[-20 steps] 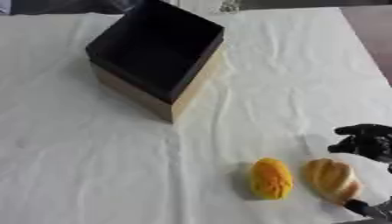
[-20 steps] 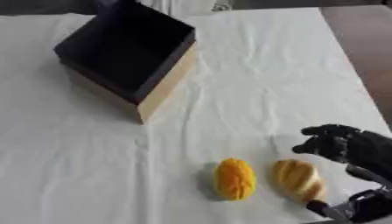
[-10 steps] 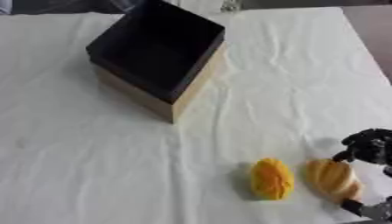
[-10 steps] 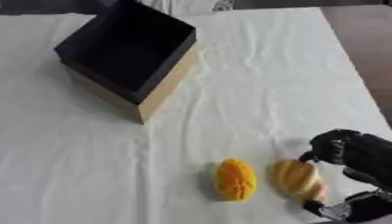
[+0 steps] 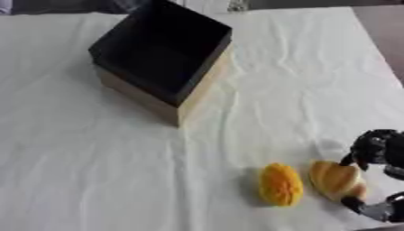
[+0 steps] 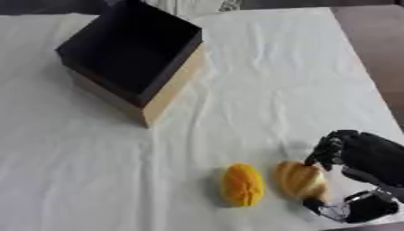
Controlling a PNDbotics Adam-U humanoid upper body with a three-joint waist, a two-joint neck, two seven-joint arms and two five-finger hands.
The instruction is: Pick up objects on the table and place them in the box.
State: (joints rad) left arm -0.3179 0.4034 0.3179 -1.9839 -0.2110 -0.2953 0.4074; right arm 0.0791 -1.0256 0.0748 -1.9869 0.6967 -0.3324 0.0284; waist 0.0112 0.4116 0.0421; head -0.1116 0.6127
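Where the white cloth (image 5: 94, 171) covers the surface (image 6: 371, 63), two small objects lie side by side near the front edge, well apart from the box (image 5: 162, 61) at the far left. That box stands open, black inside with pale tan outer walls, turned at an angle so one corner points toward the near side.

Of the two objects, the left one is an orange-yellow oval thing (image 6: 242, 185) with a ridged skin, lying alone on the cloth. Just beside it on the right lies a tan, ribbed, bread-like piece (image 6: 300, 180), browner at the top and lighter toward its lower end.

From the right side the robot's right hand (image 6: 364, 155) reaches in, black with silver parts. Its fingers (image 6: 327, 151) are curled downward and come to the upper right end of the bread-like piece, while the thumb (image 6: 335, 210) sits at the lower end, so the hand brackets the piece from both ends. Whether the fingers actually press on it I cannot tell from here. The piece rests on the cloth.

The left hand shows nowhere.
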